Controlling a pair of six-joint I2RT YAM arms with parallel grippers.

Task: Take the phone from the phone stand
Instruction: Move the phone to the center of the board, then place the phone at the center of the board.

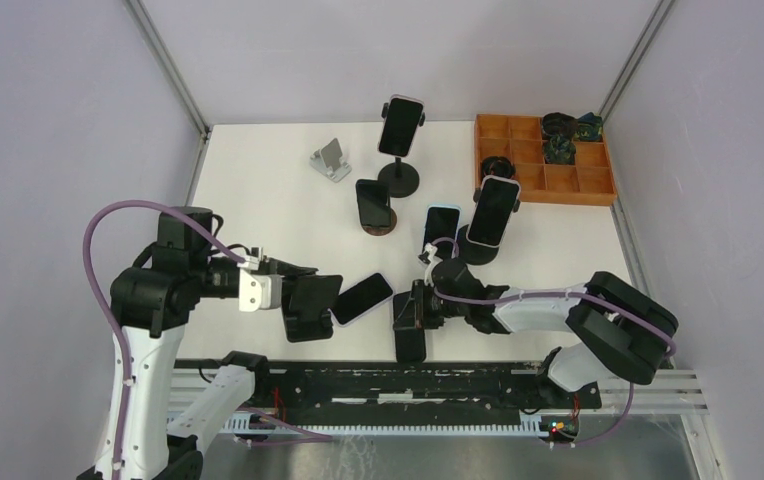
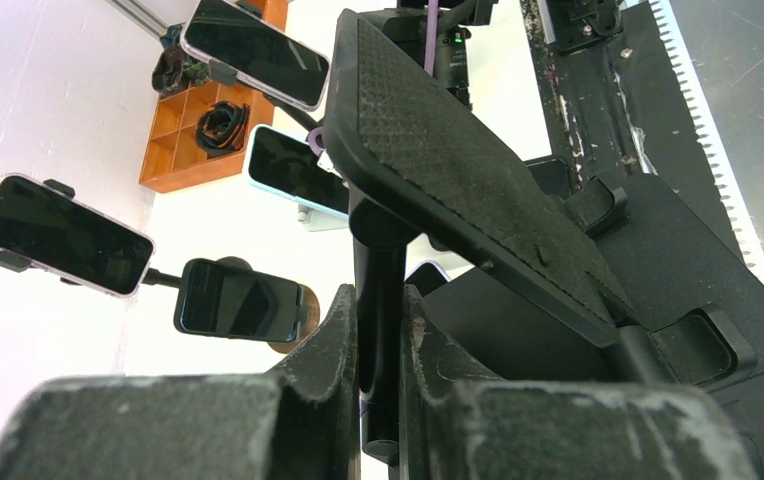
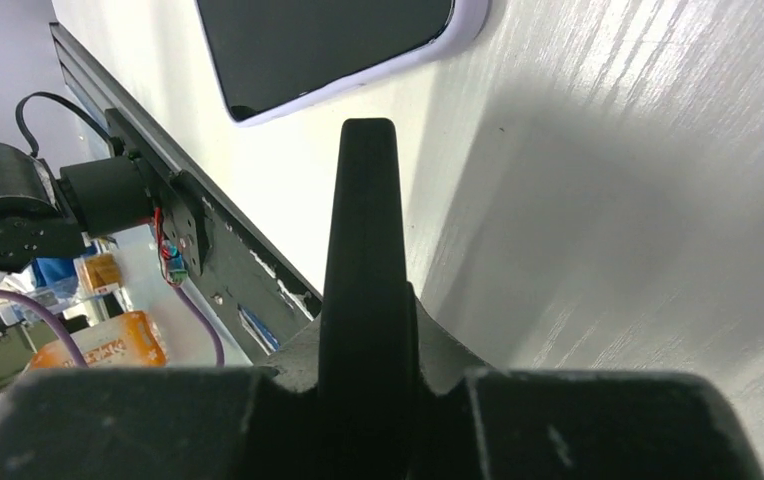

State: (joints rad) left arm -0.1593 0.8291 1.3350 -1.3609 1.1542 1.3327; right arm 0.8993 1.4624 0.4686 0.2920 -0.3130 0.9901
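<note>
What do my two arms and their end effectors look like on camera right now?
Both arms have white links with bulky black joint housings. The left arm and right arm each carry a purple cable running along the outside. The left end effector and right end effector have dark, matte fingers with pale scuffs.

Left gripper [image 1: 296, 286] clamps a black phone stand [image 1: 310, 312]; a phone [image 1: 361, 299] lies flat just right of it; right gripper [image 1: 422, 306] grips a dark slab [image 1: 410, 342].
</note>
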